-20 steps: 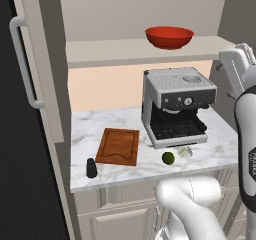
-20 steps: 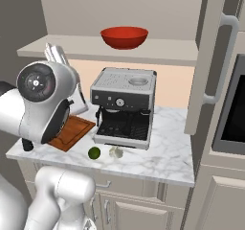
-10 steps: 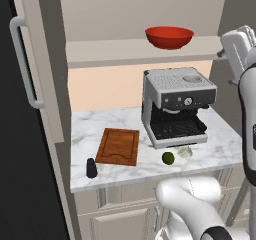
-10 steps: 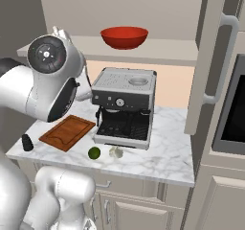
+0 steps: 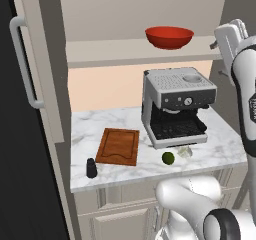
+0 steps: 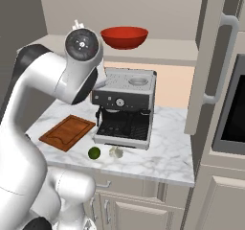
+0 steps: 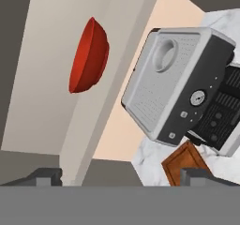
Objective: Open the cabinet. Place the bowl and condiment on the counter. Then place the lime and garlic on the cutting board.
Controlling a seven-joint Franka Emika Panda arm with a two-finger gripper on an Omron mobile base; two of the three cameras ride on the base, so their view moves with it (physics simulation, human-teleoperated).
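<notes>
The cabinet stands open, and the red bowl rests on its inner shelf. My gripper hangs at shelf height to the right of the bowl, apart from it, open with nothing between its fingers. On the marble counter lies the cutting board. The black condiment stands at the counter's front left corner. The lime and the garlic lie side by side in front of the coffee machine.
A silver and black coffee machine stands on the counter under the shelf. The opened cabinet door with its bar handle juts out at the left. Another door and a dark oven stand to the right. Lower drawers sit below the counter.
My arm has lifted the hand from coffee-machine height up to the level of the shelf, beside the bowl. The things on the counter and the bowl have stayed put.
</notes>
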